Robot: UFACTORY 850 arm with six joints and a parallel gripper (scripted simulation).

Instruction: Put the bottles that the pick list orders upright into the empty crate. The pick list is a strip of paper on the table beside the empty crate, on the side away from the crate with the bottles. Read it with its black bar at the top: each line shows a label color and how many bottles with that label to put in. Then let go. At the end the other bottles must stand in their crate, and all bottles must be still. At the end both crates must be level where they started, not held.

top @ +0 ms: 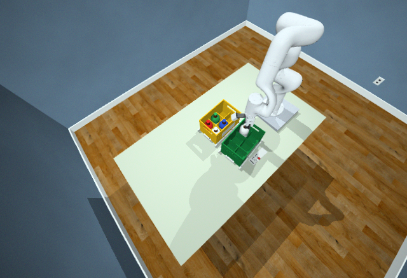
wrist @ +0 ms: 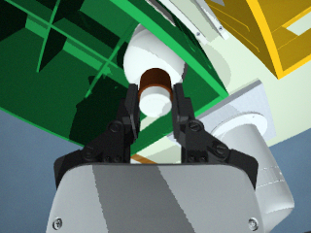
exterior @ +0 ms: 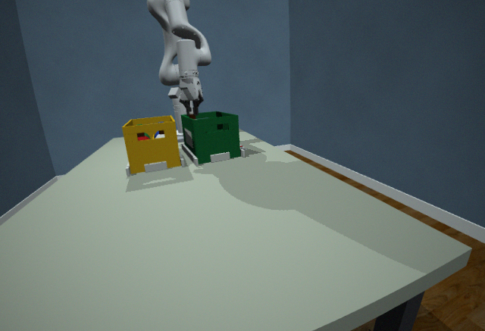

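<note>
My gripper (top: 247, 126) (exterior: 192, 113) (wrist: 155, 95) points down and is shut on the brown neck of a white-label bottle (top: 243, 131) (wrist: 146, 53) with a white cap. The bottle is upright, its body inside the compartment of the green crate (top: 230, 155) (exterior: 211, 143) nearest the robot base, on the yellow crate's side. Its base is hidden. No other bottle shows in the green crate. The yellow crate (top: 204, 130) (exterior: 151, 151) (wrist: 273, 49) holds a green bottle (top: 215, 118), a red bottle (top: 208, 124), a blue bottle (top: 224, 124) and a white bottle (top: 215, 130).
The pick list (top: 262, 153) lies beside the green crate, with a red mark and dark marks too small to read. Low white rails (exterior: 155, 167) stand around both crates. The robot base plate (top: 283, 120) is close behind the green crate. The crates stand with a narrow gap between them.
</note>
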